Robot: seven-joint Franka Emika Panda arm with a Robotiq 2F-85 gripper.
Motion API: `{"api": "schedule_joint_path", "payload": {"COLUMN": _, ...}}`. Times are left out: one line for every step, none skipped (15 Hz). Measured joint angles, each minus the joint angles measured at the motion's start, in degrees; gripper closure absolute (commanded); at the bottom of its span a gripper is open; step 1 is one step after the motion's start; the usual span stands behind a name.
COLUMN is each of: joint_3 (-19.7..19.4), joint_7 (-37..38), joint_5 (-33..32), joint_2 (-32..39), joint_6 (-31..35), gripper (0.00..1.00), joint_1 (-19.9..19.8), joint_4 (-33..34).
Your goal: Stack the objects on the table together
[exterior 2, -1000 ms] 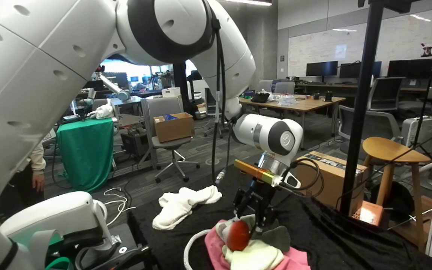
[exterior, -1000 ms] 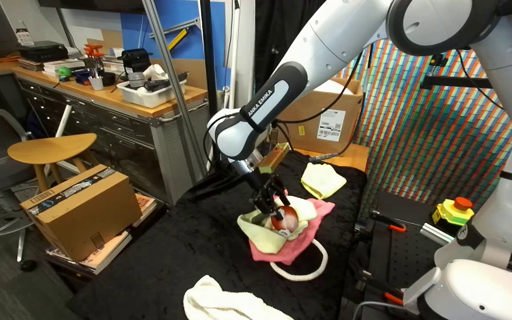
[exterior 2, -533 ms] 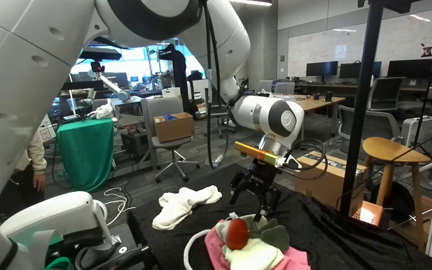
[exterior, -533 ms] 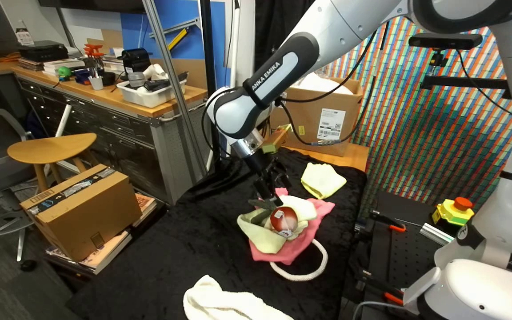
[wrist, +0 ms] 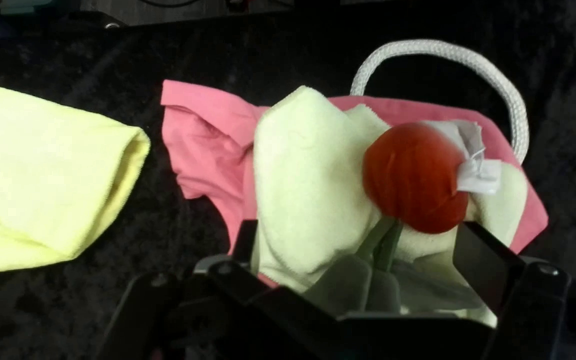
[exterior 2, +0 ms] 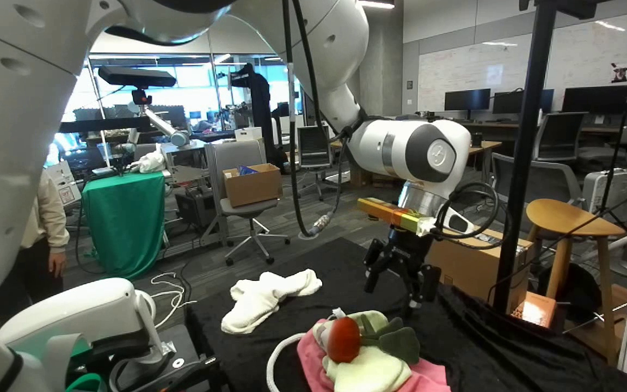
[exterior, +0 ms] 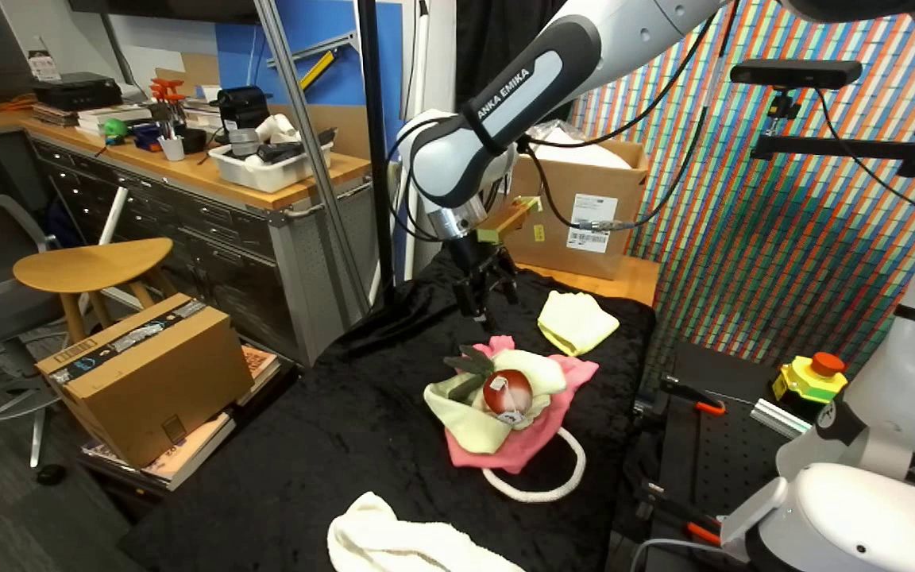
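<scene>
The jaws stand spread apart above the black-draped counter [exterior: 306, 461]. A red-and-white item [wrist: 413, 177] rests on pale yellow-green cloth [wrist: 308, 185], itself atop pink cloth [wrist: 213, 120]. A white rope loop [wrist: 480, 62] shows at the pink edge. Yellow cloth [wrist: 43, 180] and white cloth [exterior 2: 259, 302] lie separately.

Windows [exterior 2: 196, 87] overexposed; glare spots on whiteboard [exterior 2: 580, 65]. Wrist view dim, claw [wrist: 365, 252] dark, slightly soft.
</scene>
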Motion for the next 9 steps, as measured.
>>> {"api": "schedule_joint_path", "payload": {"joint_3": -0.54, "joint_7": 0.67, "joint_5": 0.4, "joint_2": -0.64, "joint_6": 1.25, "gripper": 0.0, "joint_1": -0.72, "joint_4": -0.9}}
{"api": "schedule_joint_path", "payload": {"joint_3": -1.07, "joint_7": 1.3, "joint_5": 0.62, "joint_2": -1.22, "joint_6": 2.46, "gripper": 0.0, "joint_1": -1.42, "joint_4": -1.82}}
{"api": "schedule_joint_path", "payload": {"joint_3": -1.62, "joint_7": 1.8, "joint_5": 0.72, "joint_2": -1.86, "joint_6": 3.47, "gripper": 0.0, "joint_1": -2.12, "joint_4": -2.78}}
{"api": "schedule_joint_path", "payload": {"joint_3": -2.17, "joint_7": 2.22, "joint_5": 0.75, "joint_2": -2.43, "joint_6": 4.38, "gripper": 0.0, "joint_1": -2.77, "joint_4": -3.69}}
{"api": "schedule_joint_path", "payload": {"joint_3": -2.76, "joint_7": 2.66, "joint_5": 0.76, "joint_2": -2.93, "joint_6": 5.19, "gripper": 0.0, "joint_1": -3.39, "joint_4": -4.5}}
{"api": "schedule_joint_path", "payload": {"joint_3": -3.36, "joint_7": 3.15, "joint_5": 0.76, "joint_2": -3.41, "joint_6": 5.93, "gripper": 0.0, "joint_1": -3.99, "joint_4": -5.24}}
{"api": "schedule_joint_path", "payload": {"joint_3": -4.01, "joint_7": 3.76, "joint_5": 0.76, "joint_2": -3.71, "joint_6": 6.66, "gripper": 0.0, "joint_1": -4.55, "joint_4": -5.84}}
{"api": "schedule_joint_path", "payload": {"joint_3": -4.62, "joint_7": 4.26, "joint_5": 0.76, "joint_2": -3.79, "joint_6": 7.17, "gripper": 0.0, "joint_1": -5.13, "joint_4": -6.23}}
{"api": "schedule_joint_path", "payload": {"joint_3": -5.2, "joint_7": 4.72, "joint_5": 0.76, "joint_2": -3.79, "joint_6": 7.82, "gripper": 0.0, "joint_1": -5.7, "joint_4": -6.59}}
